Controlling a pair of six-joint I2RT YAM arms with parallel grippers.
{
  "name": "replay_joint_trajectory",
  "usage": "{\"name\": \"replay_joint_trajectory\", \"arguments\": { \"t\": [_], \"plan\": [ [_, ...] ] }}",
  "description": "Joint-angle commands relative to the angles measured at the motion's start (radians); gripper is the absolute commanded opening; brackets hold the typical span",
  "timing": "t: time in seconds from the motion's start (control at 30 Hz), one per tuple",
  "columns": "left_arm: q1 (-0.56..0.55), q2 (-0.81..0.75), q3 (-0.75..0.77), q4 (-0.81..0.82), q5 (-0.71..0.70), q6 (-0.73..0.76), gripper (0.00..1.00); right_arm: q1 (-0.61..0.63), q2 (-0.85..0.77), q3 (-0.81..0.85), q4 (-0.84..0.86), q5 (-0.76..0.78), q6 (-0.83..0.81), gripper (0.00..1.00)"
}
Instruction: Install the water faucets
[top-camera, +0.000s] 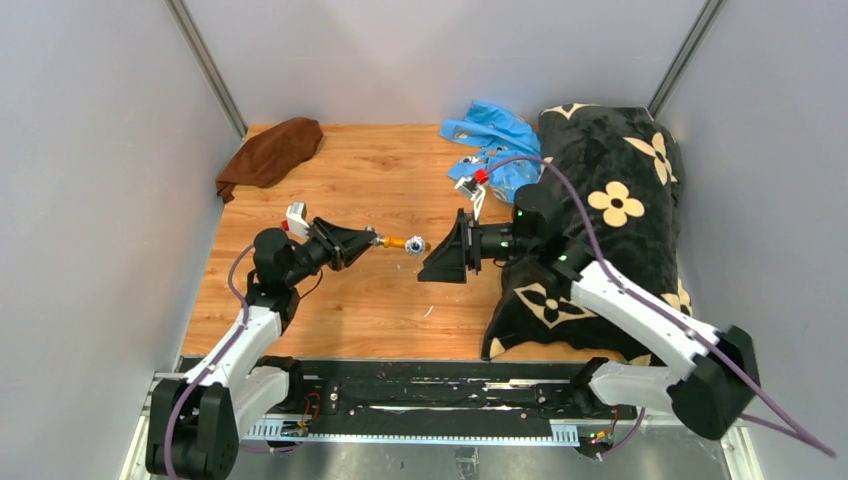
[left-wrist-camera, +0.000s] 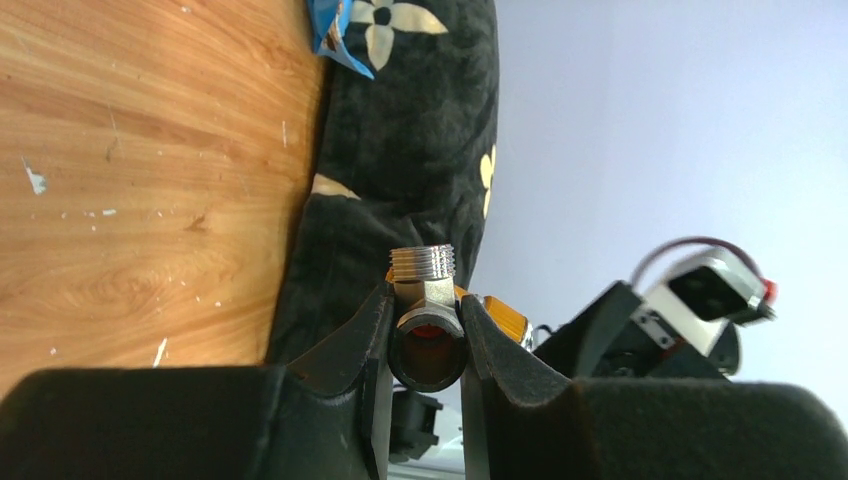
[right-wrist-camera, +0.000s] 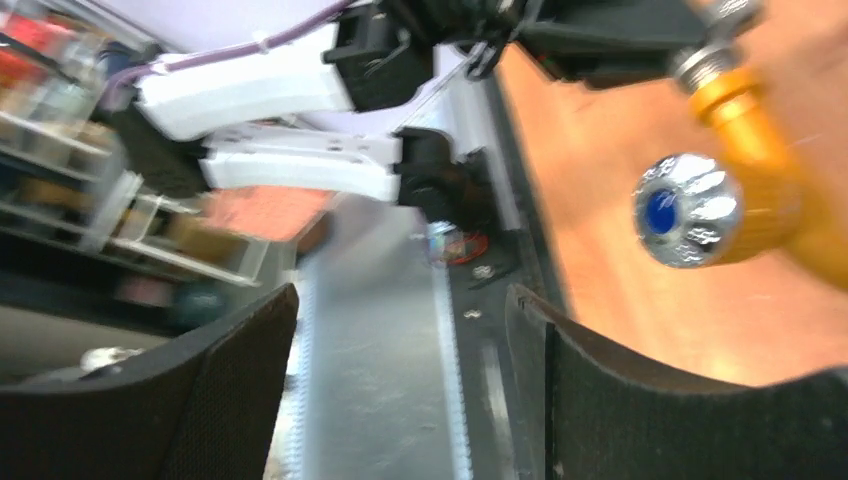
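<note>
Two parts hang joined above the middle of the table (top-camera: 380, 165): a silver threaded fitting (left-wrist-camera: 422, 265) and an orange spout (top-camera: 393, 241). The left gripper (left-wrist-camera: 425, 345) pinches the fitting, holding the spout level and pointing right, likely to offer it across. Its round silver end (right-wrist-camera: 688, 210) has a blue centre. The right gripper (top-camera: 443, 247) stands spread just right of that end, not touching.

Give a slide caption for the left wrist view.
Left gripper clamping the silver threaded fitting, brass-orange spout behind.
</note>
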Motion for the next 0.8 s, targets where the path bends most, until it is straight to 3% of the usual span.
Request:
{"name": "replay_joint_trajectory", "arguments": {
  "t": [0.0, 0.07, 0.13, 0.27, 0.37, 0.5, 0.63, 0.77],
  "plan": [
    [0.008, -0.052, 0.054, -0.131, 0.060, -0.015, 0.00, 0.022, -0.128, 0.128, -0.743, 0.248, -0.728, 0.74],
    [0.007, -0.070, 0.058, -0.149, 0.071, -0.035, 0.00, 0.021, -0.198, 0.091, -0.706, 0.305, -0.822, 0.73],
    [0.007, -0.089, 0.067, -0.187, 0.078, -0.031, 0.00, 0.022, -0.272, -0.003, -0.565, 0.319, -0.868, 0.71],
    [0.007, -0.132, 0.056, -0.220, 0.076, -0.044, 0.00, 0.054, -0.435, -0.298, -0.039, 0.390, -0.922, 0.75],
    [0.008, -0.157, 0.047, -0.223, 0.081, -0.049, 0.00, 0.144, -0.468, -0.477, 0.295, 0.507, -1.093, 0.80],
    [0.007, -0.187, 0.048, -0.239, 0.072, -0.054, 0.00, 0.206, -0.356, -0.444, 0.313, 0.591, -1.193, 0.80],
    [0.007, -0.191, 0.058, -0.268, 0.088, -0.037, 0.00, 0.208, -0.240, -0.478, 0.567, 0.630, -1.173, 0.80],
    [0.007, -0.203, 0.050, -0.268, 0.088, -0.041, 0.00, 0.208, -0.145, -0.418, 0.560, 0.651, -1.188, 0.80]
  ]
}}
